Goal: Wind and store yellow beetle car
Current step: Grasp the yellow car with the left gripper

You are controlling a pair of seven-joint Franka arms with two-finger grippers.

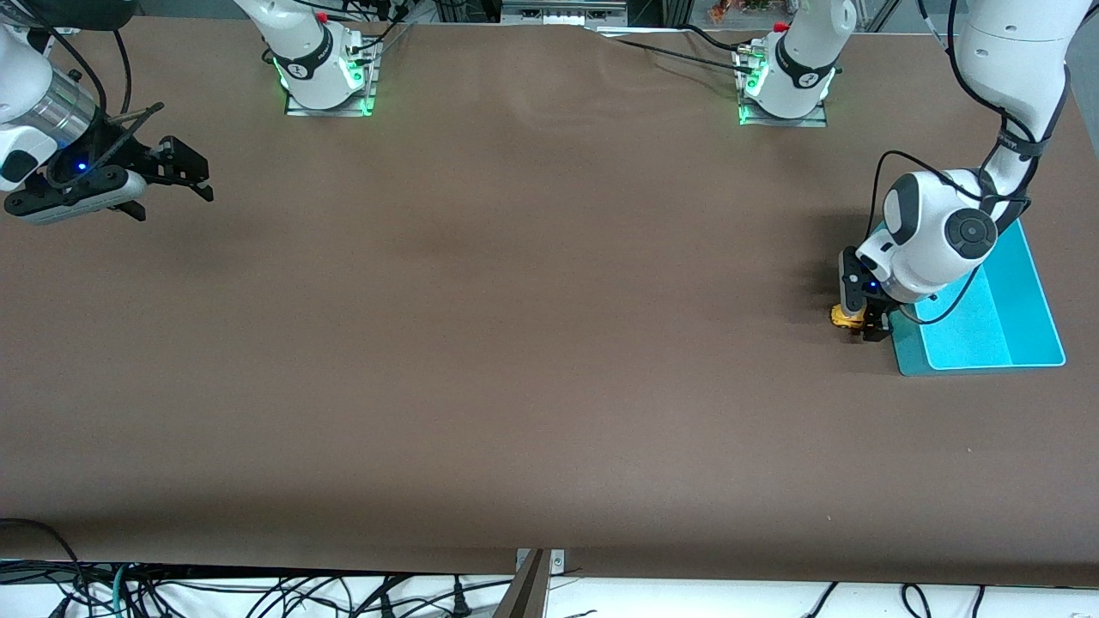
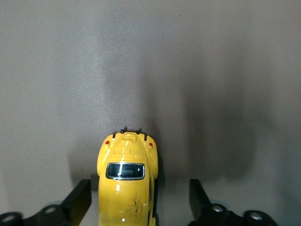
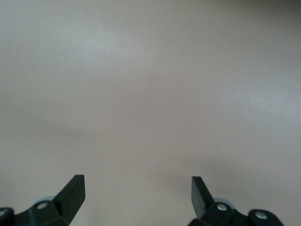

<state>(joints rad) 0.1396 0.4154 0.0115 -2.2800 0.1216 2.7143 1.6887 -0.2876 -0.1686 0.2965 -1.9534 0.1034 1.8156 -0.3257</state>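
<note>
The yellow beetle car (image 1: 846, 316) stands on the brown table beside the blue tray (image 1: 1022, 296), at the left arm's end. In the left wrist view the car (image 2: 126, 183) lies between the open fingers, close to one finger and clear of the other. My left gripper (image 1: 863, 324) is down at the table around the car, open. My right gripper (image 1: 176, 172) is open and empty, held over the table at the right arm's end, where that arm waits. The right wrist view shows only bare table between its fingers (image 3: 73, 193).
The blue tray is shallow with a raised rim and lies partly under the left arm's wrist. Cables hang along the table edge nearest the front camera (image 1: 258, 592). The two arm bases stand at the table's back edge.
</note>
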